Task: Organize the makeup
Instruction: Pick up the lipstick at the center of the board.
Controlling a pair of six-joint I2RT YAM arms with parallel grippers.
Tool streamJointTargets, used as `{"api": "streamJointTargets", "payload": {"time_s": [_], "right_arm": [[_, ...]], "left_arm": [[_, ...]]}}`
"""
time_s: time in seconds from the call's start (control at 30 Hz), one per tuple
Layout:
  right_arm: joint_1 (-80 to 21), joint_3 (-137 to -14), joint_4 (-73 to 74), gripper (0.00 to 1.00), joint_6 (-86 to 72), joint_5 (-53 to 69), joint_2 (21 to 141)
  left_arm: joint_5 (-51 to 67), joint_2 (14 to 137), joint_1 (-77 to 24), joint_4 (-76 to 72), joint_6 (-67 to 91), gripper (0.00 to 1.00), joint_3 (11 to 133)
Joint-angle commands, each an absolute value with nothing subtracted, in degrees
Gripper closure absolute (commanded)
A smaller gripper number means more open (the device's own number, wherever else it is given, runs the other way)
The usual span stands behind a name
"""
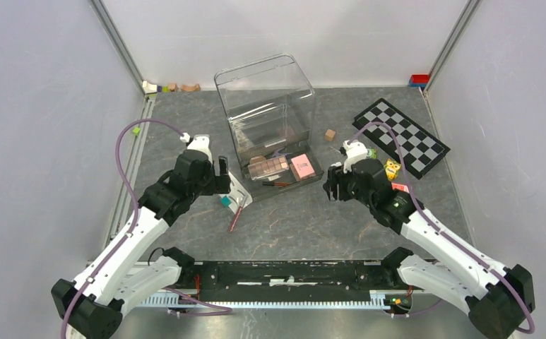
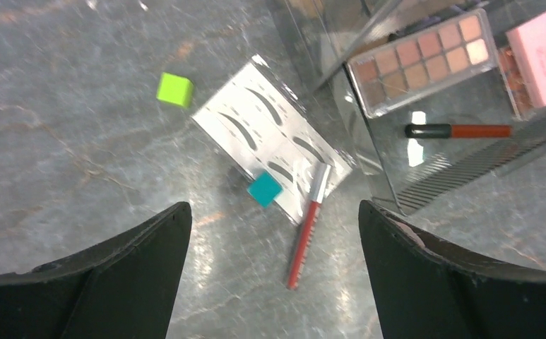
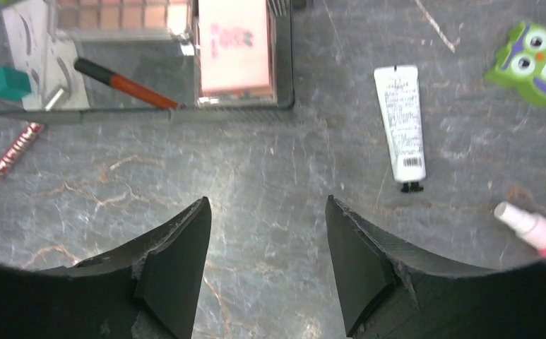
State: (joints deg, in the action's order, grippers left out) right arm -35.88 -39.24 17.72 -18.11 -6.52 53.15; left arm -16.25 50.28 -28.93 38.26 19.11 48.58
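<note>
Nearest, both arms reach forward from their bases and bend down over the grey table (image 1: 284, 219), each tilted toward the middle. At left, the left end effector (image 2: 273, 212) hangs spread wide with nothing between its fingers, above a red pencil (image 2: 304, 244) whose silver cap rests on the edge of the white eyebrow card (image 2: 256, 134); a teal cube (image 2: 264, 189) sits on that card and a lime cube (image 2: 174, 90) lies just beyond it. The right end effector (image 3: 266, 205) is parted about halfway, empty too, over bare table. To its right lie a white tube (image 3: 402, 113), a pink spray bottle (image 3: 538, 229) and a green owl (image 3: 535, 60). Farther on stands the clear container (image 1: 266, 106), whose shallow front tray holds a brown eyeshadow palette (image 2: 422, 63), a pink compact (image 2: 545, 53) beside it, and a black-capped orange pencil (image 2: 460, 131) in front of both. Beyond, at right, the checkerboard (image 1: 400, 138) lies flat
</note>
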Motion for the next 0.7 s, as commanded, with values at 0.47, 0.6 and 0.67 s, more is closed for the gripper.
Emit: {"api": "streamJointTargets", "payload": {"time_s": [0.47, 0.6, 0.67], "right_arm": [[-36.0, -30.2, 19.7, 0.33, -19.9, -4.8, 44.6], [-36.0, -30.1, 19.3, 0.33, -20.2, -4.8, 44.6], [-36.0, -29.9, 19.4, 0.33, -20.5, -4.8, 44.2]], "left_arm": [[-13.1, 52.1, -37.1, 40.7, 42.0, 0.24, 38.7], [-18.7, 56.2, -44.1, 40.3, 44.8, 0.28, 38.5], [-20.5, 58.9, -46.9, 40.2, 46.5, 0.31, 38.3]]}}
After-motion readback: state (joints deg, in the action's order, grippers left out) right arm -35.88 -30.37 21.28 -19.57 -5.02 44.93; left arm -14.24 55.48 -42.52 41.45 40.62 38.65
